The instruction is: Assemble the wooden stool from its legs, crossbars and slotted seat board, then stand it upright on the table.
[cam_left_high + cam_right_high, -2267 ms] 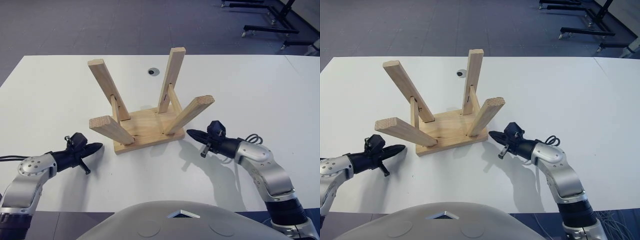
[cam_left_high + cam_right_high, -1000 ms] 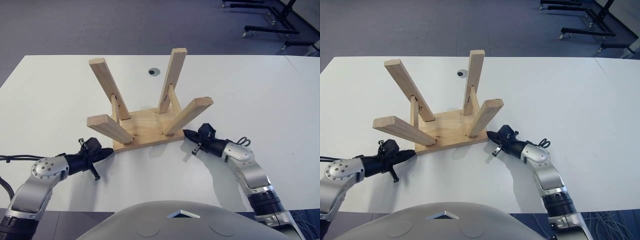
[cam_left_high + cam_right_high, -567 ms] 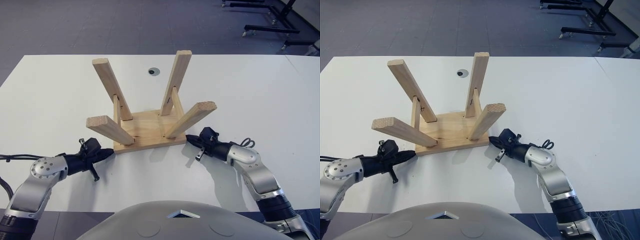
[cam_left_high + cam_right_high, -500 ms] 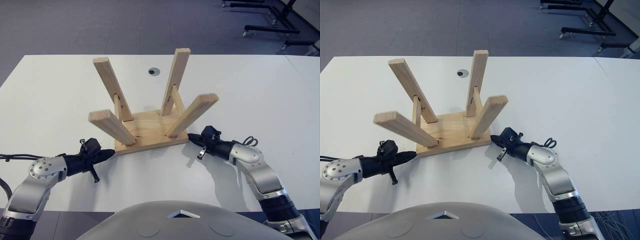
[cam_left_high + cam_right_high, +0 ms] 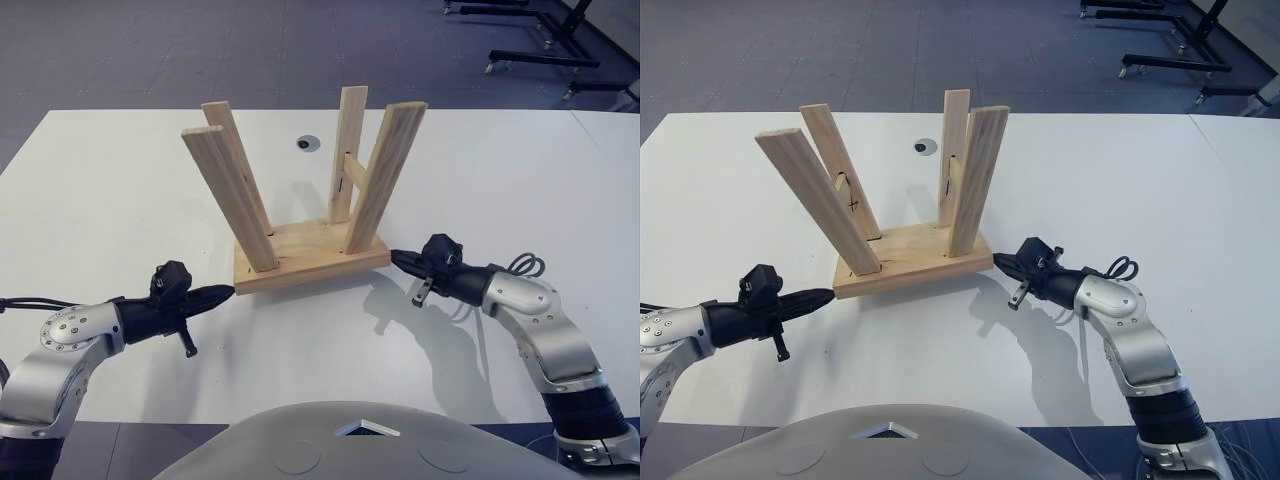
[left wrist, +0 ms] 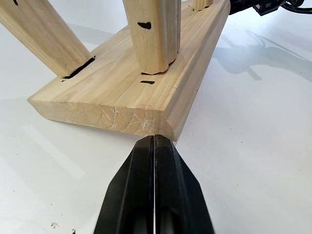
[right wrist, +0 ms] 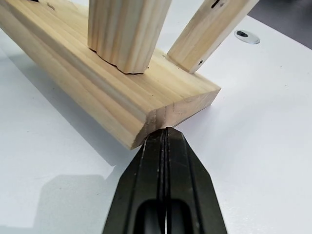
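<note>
White table (image 5: 120, 190) in a grey-floored hall: the stool (image 5: 910, 262) stands upside down in the middle, legs (image 5: 383, 170) pointing up.
The left gripper (image 5: 222, 293) and right gripper (image 5: 398, 259), both with fingers pressed together and holding nothing, touch the two near corners of the seat board (image 5: 310, 268). I think the thin tips squeeze the seat board between them to tip the stool over; the near edge seems a little raised. A round grommet (image 5: 303, 143) lies just behind the stool, and wheeled frames (image 5: 545, 52) stand far off.
</note>
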Motion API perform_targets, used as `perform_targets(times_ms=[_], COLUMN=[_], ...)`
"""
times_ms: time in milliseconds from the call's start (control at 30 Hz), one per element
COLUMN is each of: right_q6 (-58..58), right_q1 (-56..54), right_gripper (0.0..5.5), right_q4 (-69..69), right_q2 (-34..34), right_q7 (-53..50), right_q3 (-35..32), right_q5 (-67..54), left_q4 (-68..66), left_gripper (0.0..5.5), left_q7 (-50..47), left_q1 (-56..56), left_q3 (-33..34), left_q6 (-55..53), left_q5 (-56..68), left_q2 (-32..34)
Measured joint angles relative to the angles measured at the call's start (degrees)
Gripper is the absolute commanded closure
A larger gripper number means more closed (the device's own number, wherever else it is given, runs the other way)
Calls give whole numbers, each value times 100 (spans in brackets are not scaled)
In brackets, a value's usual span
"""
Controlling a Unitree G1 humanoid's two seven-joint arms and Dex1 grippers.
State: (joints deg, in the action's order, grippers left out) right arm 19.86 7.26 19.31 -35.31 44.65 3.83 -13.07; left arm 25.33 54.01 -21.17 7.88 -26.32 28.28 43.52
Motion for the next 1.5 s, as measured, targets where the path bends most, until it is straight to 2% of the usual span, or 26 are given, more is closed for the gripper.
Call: perform_targets(times_ms=[367,967,1500], right_q6=[18,100,638], right_q1=[-36,-112,-403], right_gripper=[550,550,550], right_q4=[302,401,719], right_q2=[-424,-570,-839], right_q7=[310,598,670], right_q3=[-189,-239,-538], right_q5=[-159,-399,-828], left_q4=[56,-298,-31], left_gripper=[547,547,547], left_q7=[3,1,-248], left_q1=[146,335,472], left_q3=[286,538,911], left_q6=[-325,-387,-859], left_q5=[527,923,1663], left_q2=[-19,-175,-214])
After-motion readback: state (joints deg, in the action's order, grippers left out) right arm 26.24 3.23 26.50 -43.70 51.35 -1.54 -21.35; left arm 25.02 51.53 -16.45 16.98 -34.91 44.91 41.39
